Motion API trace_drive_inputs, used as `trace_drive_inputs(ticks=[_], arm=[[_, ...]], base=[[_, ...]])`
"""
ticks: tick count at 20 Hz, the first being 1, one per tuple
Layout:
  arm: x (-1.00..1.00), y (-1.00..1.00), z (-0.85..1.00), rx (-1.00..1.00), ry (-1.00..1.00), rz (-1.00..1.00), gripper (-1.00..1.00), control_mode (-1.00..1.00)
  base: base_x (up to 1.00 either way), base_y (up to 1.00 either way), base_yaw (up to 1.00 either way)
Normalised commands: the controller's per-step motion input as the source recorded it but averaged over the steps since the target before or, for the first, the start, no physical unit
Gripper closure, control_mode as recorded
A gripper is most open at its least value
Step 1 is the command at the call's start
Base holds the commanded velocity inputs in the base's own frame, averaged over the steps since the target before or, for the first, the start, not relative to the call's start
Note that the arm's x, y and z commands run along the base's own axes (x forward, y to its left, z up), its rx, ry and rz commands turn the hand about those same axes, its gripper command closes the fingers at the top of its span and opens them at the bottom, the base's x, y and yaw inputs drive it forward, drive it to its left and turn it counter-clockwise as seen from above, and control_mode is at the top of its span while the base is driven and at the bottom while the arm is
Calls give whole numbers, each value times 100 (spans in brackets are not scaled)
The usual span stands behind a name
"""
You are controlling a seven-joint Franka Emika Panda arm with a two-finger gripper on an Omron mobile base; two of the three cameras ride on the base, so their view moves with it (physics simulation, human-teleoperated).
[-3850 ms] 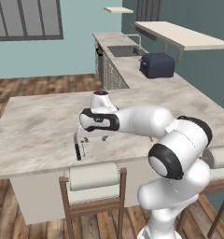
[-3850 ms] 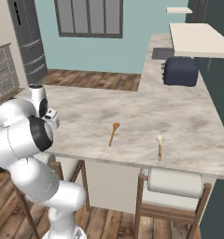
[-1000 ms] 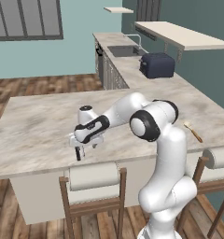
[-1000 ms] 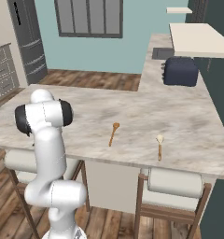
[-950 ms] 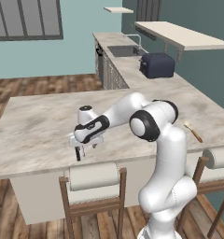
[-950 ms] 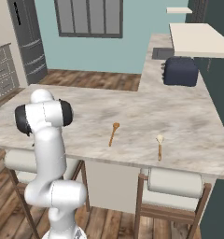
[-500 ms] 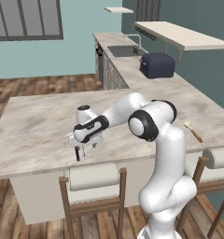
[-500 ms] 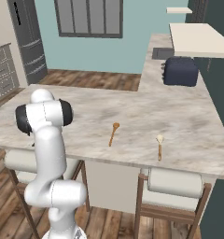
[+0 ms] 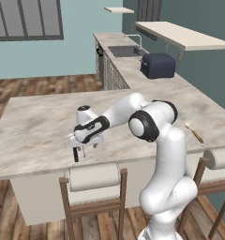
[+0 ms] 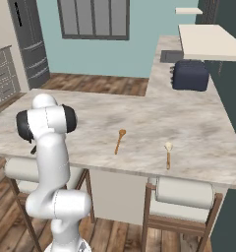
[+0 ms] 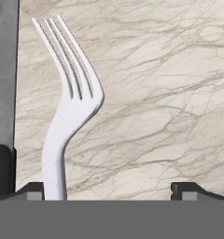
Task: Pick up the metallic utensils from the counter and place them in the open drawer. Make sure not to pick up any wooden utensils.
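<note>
The arm (image 9: 156,136) is glossy white, built of thick rounded tube sections that swell into ball-like joints. Each joint carries a dark charcoal ring or cap, the biggest a round black disc on the elbow. The wrist section has a black band along its side. The gripper (image 9: 77,154) is a pale block with two small dark fingers (image 11: 188,190), square-tipped and matte.

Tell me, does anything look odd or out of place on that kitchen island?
Nothing is spilled or broken. The pale fork lies flat on the counter close to its edge, off toward one finger of the open hand rather than centred between them.
</note>
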Motion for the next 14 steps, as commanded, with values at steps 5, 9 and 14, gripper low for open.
trace_drive_inputs(ticks=[5,9,14], arm=[[0,-11,-8,0,0,0,-100,-100],[0,-1,0,0,0,0,-100,-100],[0,0,0,0,0,0,-100,-100]], base=[[0,0,0],[0,0,0],[0,0,0]])
